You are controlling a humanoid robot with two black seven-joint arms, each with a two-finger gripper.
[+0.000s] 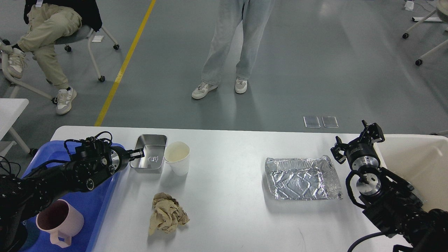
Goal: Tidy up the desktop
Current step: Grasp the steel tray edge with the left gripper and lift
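Left gripper [138, 154] pinches the left rim of the steel container [148, 158] on the desktop [227, 210], beside a paper cup [177, 158]. Right gripper [357, 141] hangs open and empty, right of the foil tray [301, 178].

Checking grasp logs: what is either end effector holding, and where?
The left end effector pinches the metal tin's left rim. The right end effector holds nothing.
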